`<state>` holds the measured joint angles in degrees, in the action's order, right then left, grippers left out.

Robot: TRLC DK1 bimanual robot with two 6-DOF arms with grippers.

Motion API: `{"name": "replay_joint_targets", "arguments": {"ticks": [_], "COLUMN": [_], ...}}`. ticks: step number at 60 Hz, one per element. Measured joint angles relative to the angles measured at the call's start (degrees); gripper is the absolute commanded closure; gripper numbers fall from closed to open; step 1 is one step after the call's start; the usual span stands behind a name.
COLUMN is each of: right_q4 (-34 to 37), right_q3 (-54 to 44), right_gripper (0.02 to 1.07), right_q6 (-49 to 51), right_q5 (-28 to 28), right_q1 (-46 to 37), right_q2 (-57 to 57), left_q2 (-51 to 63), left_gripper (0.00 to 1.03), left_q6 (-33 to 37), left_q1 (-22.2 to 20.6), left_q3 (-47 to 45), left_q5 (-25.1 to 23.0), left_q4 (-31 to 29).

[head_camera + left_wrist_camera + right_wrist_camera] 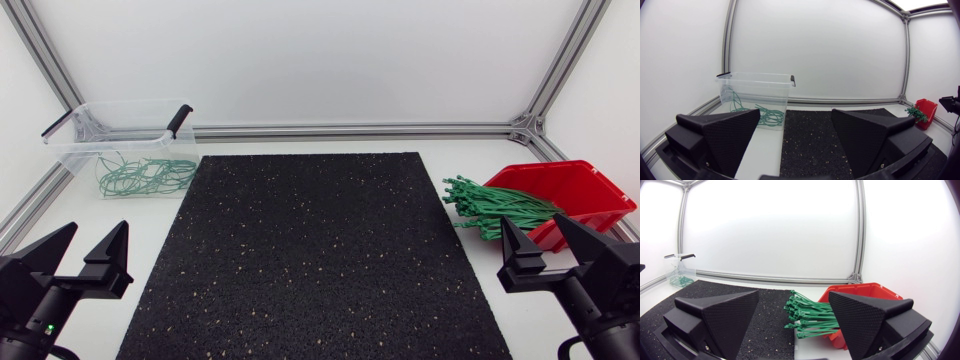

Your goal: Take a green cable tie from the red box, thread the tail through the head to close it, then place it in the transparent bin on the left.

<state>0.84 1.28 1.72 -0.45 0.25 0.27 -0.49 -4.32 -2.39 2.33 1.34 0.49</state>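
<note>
Right gripper (534, 224) is sitting low at the near right corner of the table, arm coming in from the right side, wedge fingers pointing away toward the back wall. Fingers are standing wide apart, gripping nothing, touching nothing. Just ahead of it the green cable ties (500, 207) are lying as a loose bundle, one end resting in the red box (592, 188), the other end fanning out over the box's lip onto the white table (230, 148), stopping just beside the right edge of the black mat (310, 260). In the right wrist view the bundle is showing ahead of the gap between the fingers, well clear of both. Left gripper (97, 228) is mirroring this at the near left corner, beside the mat's left edge, fingers likewise spread wide with nothing in them. Ahead of it the transparent bin (75, 140) is standing at the far left of the table, a black clip (178, 120) showing on its rim, and several closed green loops (145, 175) are lying on its floor.
</note>
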Motion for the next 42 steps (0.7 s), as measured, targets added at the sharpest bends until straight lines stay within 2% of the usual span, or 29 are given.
{"name": "replay_joint_targets", "arguments": {"ticks": [29, 42], "right_q4": [0.22, 2.25], "right_q3": [0.33, 8.26], "right_gripper": [0.06, 0.06], "right_q6": [0.0, 0.0], "right_q5": [0.74, 2.29], "right_q1": [-0.02, -0.07], "right_q2": [0.0, 4.07], "left_q2": [0.0, 0.0], "left_gripper": [0.04, 0.04], "left_q6": [0.0, 0.0], "left_q1": [0.0, 0.0], "left_q3": [0.0, 0.0], "left_q5": [0.0, 0.0], "left_q4": [0.0, 0.0]}}
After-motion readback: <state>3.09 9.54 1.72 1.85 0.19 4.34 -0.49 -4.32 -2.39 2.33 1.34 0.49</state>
